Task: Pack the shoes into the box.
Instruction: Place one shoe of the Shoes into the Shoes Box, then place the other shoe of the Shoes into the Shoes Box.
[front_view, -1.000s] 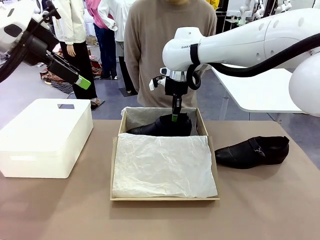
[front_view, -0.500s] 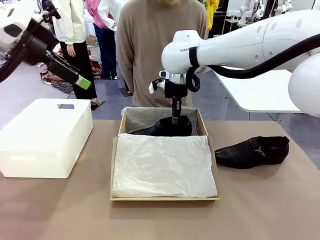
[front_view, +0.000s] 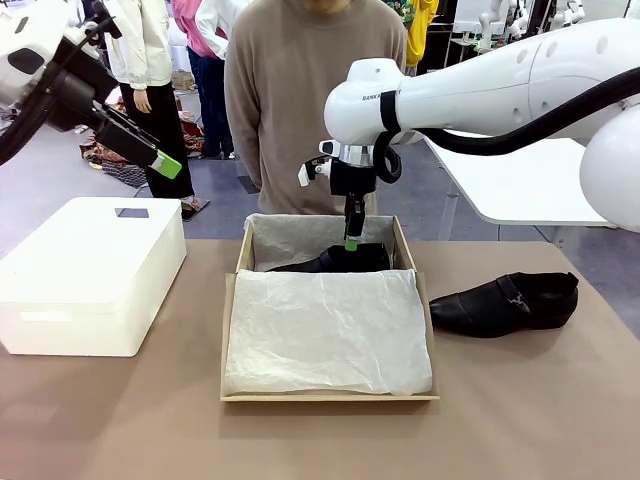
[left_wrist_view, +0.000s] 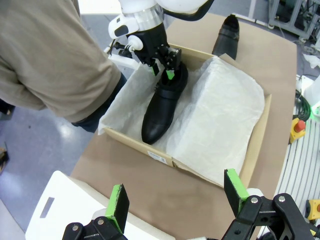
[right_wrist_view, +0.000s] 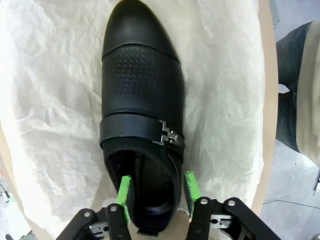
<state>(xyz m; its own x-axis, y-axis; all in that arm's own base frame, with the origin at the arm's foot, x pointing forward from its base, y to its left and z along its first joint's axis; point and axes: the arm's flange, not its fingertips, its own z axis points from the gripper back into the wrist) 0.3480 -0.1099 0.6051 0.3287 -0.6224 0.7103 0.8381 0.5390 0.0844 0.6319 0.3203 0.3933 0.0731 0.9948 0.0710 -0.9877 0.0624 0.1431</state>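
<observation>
Task roughly half done, going by how things lay. One shoe (right_wrist_view: 142, 100) lay flat in the box (front_view: 228, 340), on the tissue paper (front_view: 330, 330), along the box's far wall, toe toward the worktop's left edge. The box sat mid-worktop (front_view: 520, 420), lid flap not closed.

The right pincer (right_wrist_view: 157, 179) hung just above that shoe's heel end. Its jaws stood partway apart, one green pad over the shoe's opening and one just outside the side wall. Neither pad clearly pressed on leather, so I judged it had nothing in hold.

The other shoe (front_view: 505, 303) lay outside the box on the bare worktop, near the right edge, heel to the right, untouched.

The left pincer (left_wrist_view: 175, 187) was held high over the left edge, above the white box (front_view: 90, 270), jaws wide apart and empty.

A person (front_view: 300, 100) stood at the far edge behind the box, hands not seen at the work.

Left to do: lift the right pincer clear, fetch the other shoe and lay it beside the one already in. Folding the paper and shutting the flap may follow; can't say.
</observation>
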